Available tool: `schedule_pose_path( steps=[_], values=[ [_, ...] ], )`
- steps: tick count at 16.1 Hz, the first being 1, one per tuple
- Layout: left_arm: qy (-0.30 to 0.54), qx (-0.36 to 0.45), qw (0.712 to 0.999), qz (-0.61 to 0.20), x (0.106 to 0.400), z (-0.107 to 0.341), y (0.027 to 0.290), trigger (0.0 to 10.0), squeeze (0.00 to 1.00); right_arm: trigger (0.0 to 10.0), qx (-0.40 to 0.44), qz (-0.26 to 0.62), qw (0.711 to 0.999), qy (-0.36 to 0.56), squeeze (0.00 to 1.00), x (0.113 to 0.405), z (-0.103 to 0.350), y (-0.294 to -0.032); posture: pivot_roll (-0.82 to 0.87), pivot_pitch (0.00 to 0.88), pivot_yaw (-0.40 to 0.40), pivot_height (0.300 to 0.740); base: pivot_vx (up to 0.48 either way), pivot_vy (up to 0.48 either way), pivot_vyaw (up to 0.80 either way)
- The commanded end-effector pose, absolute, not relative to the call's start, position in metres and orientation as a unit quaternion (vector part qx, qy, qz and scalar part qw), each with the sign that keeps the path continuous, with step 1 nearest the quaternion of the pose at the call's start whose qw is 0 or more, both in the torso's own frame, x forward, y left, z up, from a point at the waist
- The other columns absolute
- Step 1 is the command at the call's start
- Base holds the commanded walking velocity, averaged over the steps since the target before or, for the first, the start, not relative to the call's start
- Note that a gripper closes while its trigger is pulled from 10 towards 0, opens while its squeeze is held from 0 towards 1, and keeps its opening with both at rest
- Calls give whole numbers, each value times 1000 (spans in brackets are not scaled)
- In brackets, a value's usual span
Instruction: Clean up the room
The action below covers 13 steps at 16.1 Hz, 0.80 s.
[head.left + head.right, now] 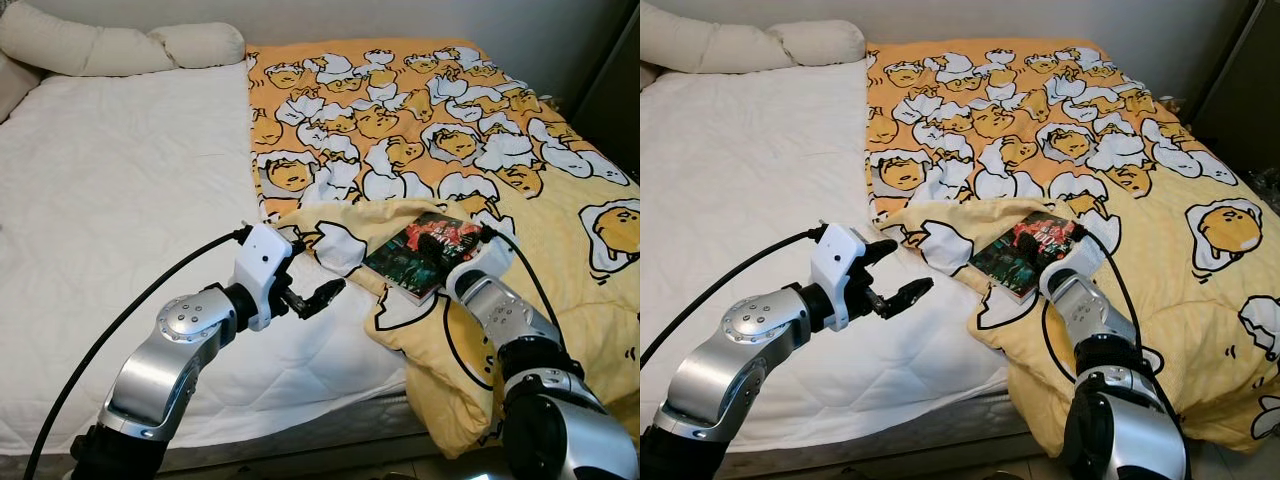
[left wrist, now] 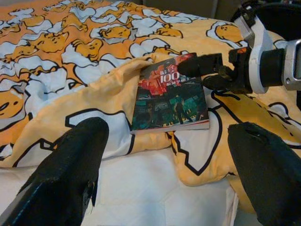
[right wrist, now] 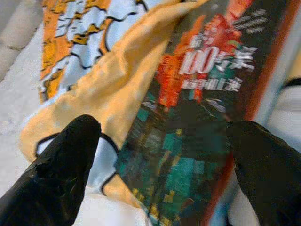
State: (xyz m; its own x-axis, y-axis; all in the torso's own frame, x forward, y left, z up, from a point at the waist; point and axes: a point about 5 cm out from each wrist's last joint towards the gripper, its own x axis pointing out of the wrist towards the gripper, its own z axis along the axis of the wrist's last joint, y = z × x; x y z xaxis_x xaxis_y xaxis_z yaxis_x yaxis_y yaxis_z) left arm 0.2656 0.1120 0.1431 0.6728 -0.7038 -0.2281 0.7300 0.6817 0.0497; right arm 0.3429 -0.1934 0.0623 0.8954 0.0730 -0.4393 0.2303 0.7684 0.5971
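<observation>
Lying on the rumpled blanket (image 1: pixel 520 170), a book (image 1: pixel 425 255) sits between the right gripper's (image 3: pixel 160 155) wide fingers; left gripper (image 1: pixel 312 285) spread too.

Lighting's soft and even, pretty bright on the white bed (image 1: pixel 110 190), no harsh shadows or glare. Both eye views are sharp. Left wrist view is decent but the close black fingers (image 2: pixel 70 174) go soft. Right wrist view is smeary, the book (image 3: pixel 197 117) cover blurred.

Both silver arms reach forward. The left end effector (image 1: pixel 318 288) has its fingers spread apart; the right end effector (image 2: pixel 200 70) is likewise spread wide.
</observation>
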Motion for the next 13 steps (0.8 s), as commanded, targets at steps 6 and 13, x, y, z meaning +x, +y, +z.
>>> schedule_pose_path(
  steps=[6,13],
  values=[
    [95,71,906,-406,263,145,110,10000,1000,10000,347,-59,908,227,1000,337,56,-197,-3,0,29,740,0,0,0],
    [101,74,903,-411,260,144,111,10000,1000,10000,374,-54,891,252,1000,332,44,-191,11,0,35,740,0,0,0]
  ],
)
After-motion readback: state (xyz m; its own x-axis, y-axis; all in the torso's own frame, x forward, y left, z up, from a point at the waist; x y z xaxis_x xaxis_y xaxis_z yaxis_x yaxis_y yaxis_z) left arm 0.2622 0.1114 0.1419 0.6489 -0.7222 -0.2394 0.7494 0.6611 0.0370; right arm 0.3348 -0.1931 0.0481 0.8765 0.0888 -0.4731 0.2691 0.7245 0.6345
